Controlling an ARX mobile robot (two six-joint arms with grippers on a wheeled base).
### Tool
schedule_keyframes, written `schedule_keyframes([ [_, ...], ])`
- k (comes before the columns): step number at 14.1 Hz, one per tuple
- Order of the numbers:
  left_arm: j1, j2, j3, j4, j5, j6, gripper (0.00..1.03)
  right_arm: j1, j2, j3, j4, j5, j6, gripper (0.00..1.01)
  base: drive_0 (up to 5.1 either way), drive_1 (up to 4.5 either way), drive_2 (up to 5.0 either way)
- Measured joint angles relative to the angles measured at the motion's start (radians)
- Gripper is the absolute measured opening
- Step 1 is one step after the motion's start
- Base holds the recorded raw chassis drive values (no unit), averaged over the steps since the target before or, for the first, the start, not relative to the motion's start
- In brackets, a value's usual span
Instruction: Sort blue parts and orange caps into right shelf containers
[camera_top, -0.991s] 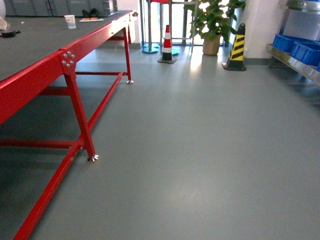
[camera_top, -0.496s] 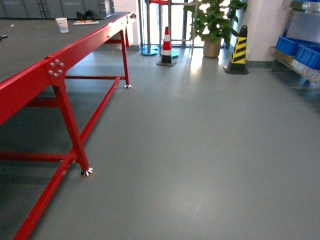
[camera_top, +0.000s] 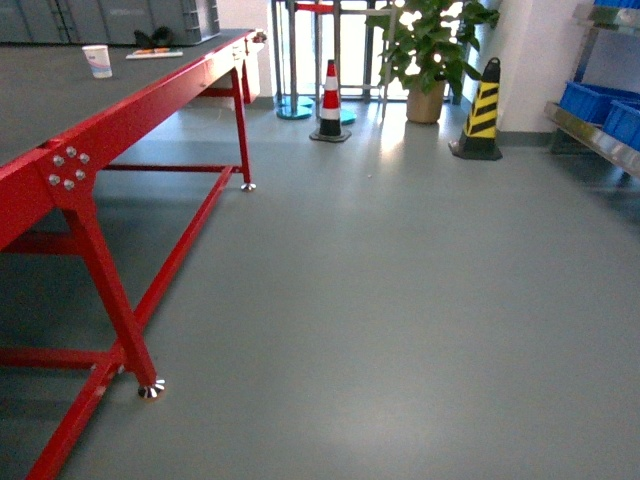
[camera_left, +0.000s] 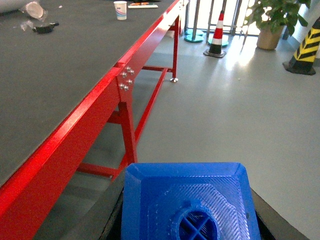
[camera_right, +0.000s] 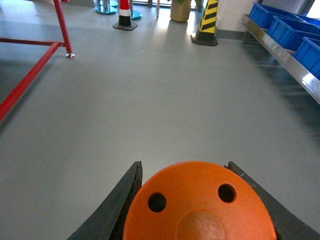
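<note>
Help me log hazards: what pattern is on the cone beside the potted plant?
Yellow and black diagonal stripes on the cone, clearest in the head view.

Blue part (camera_left: 190, 200) fills the 6 o'clock edge, left gripper (camera_left: 187, 220) clamped on it, dark fingers (camera_left: 112, 217) at both sides. Red-framed table (camera_left: 95, 120) runs 7 to 12 o'clock, paper cup (camera_left: 120, 9) at 11. Striped cone (camera_left: 216, 35) at 1 o'clock on grey floor (camera_left: 240, 110).

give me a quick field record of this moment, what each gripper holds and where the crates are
left gripper: shut on blue part
right gripper: shut on orange cap
blue crates: on metal shelf, ahead on the right
red table: left side, paper cup on top
floor ahead: traffic cone, striped cone, potted plant
</note>
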Motion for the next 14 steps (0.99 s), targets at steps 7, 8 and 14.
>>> schedule_keyframes([
  [7, 0.0, 0.0, 0.0, 0.005, 0.0, 0.0, 0.45, 0.0, 0.0, 0.0, 0.001, 0.0, 0.0, 0.43, 0.0, 3.66, -3.7],
  [8, 0.001, 0.005, 0.0, 0.004, -0.006, 0.0, 0.45, 0.006, 0.003, 0.0, 0.006, -0.004, 0.0, 0.43, -2.0, -1.97, -2.0],
  [14, -0.002, 0.003, 0.0, 0.001, 0.0, 0.0, 0.45, 0.005, 0.002, 0.0, 0.0, -0.003, 0.0, 0.43, -1.7, -1.65, -1.7],
])
